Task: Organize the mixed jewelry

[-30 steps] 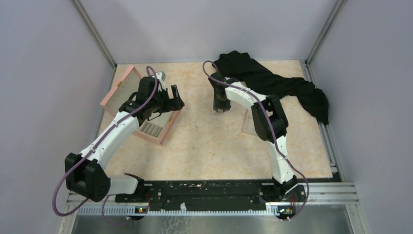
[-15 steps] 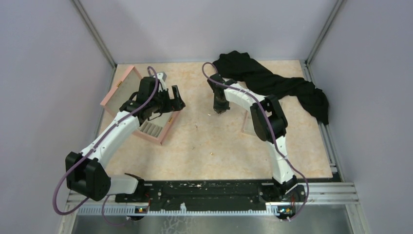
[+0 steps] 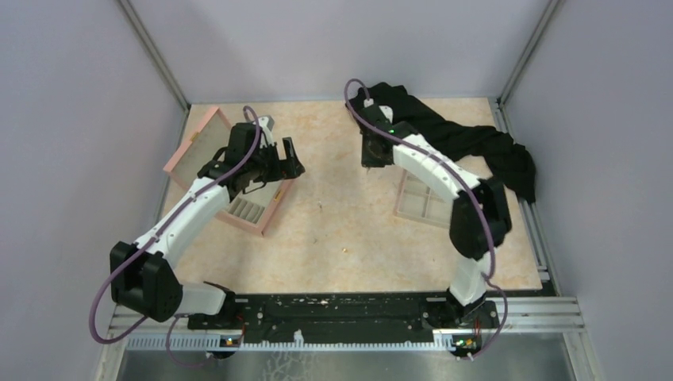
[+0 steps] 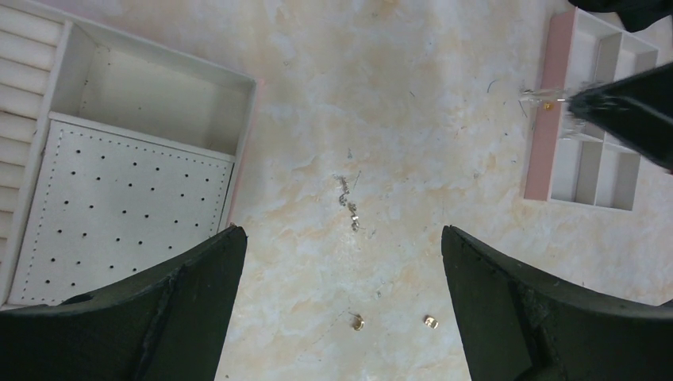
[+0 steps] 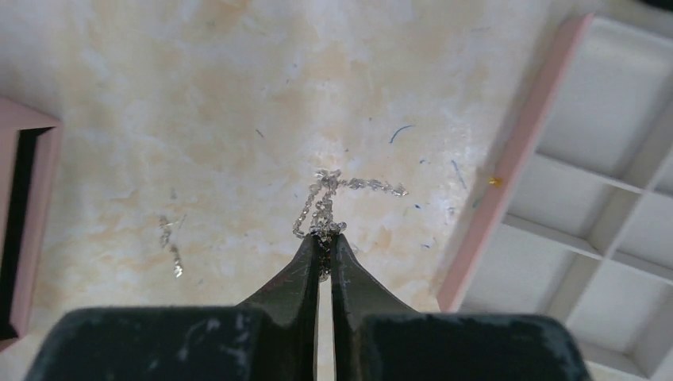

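Mixed jewelry [image 3: 346,250] shows from above only as tiny specks on the bench [image 3: 341,230], between my two arms and nearer to my bases than either gripper. My left gripper [image 3: 290,159] hangs just past the right edge of the pink box [image 3: 258,213], spread wide. My right gripper [image 3: 373,155] points down beside the far left corner of the beige tray [image 3: 424,205], with the black cloth [image 3: 468,139] behind it. From up here I cannot tell what it holds.

From my left wrist, both fingers [image 4: 198,309] stand far apart with nothing between them. A short silver piece [image 4: 349,205] lies on the bench just ahead of the gap, and two gold pieces [image 4: 358,321] lie within the gap, near each other. The pink box, with its perforated panel, sits to the left of this gripper. Ahead and to the right, the tip of my right gripper holds a silver chain [image 4: 544,95] above the tray's pink-edged rim.

From my right wrist, the gripper is pinched nearly closed on the silver chain. It hangs in a loop from the tips, with one strand trailing to the right. The tray lies to the right of the tips, with a gold speck [image 5: 494,181] on its rim. The short silver piece lies on the bench to the left, well apart from the tips.
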Robot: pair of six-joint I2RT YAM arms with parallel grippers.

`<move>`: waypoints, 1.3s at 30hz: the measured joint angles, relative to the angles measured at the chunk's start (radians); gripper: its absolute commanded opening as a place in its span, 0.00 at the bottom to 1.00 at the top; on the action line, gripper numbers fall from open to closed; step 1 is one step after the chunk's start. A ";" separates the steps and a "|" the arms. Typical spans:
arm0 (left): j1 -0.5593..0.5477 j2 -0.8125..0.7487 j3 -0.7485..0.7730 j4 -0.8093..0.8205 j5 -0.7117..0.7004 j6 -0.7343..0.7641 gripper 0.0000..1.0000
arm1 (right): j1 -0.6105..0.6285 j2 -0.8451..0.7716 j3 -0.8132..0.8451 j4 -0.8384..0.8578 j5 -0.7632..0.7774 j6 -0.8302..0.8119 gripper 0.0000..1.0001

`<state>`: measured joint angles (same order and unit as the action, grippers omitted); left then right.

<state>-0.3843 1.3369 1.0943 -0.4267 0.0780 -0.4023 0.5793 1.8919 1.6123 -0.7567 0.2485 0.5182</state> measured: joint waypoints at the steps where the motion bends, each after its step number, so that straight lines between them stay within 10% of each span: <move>1: 0.000 0.006 0.005 0.001 0.003 0.000 0.99 | -0.005 -0.056 -0.017 0.005 0.005 -0.011 0.00; 17: -0.003 0.027 0.004 0.098 -0.047 -0.059 0.99 | -0.182 -0.557 -0.246 0.031 -0.008 -0.159 0.00; 39: -0.040 -0.039 -0.043 0.181 -0.138 -0.057 0.99 | -0.411 -0.443 -0.329 0.018 -0.105 -0.083 0.00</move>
<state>-0.4244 1.2976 1.0512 -0.2459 -0.0605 -0.4595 0.1684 1.4487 1.2831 -0.7383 0.1436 0.4351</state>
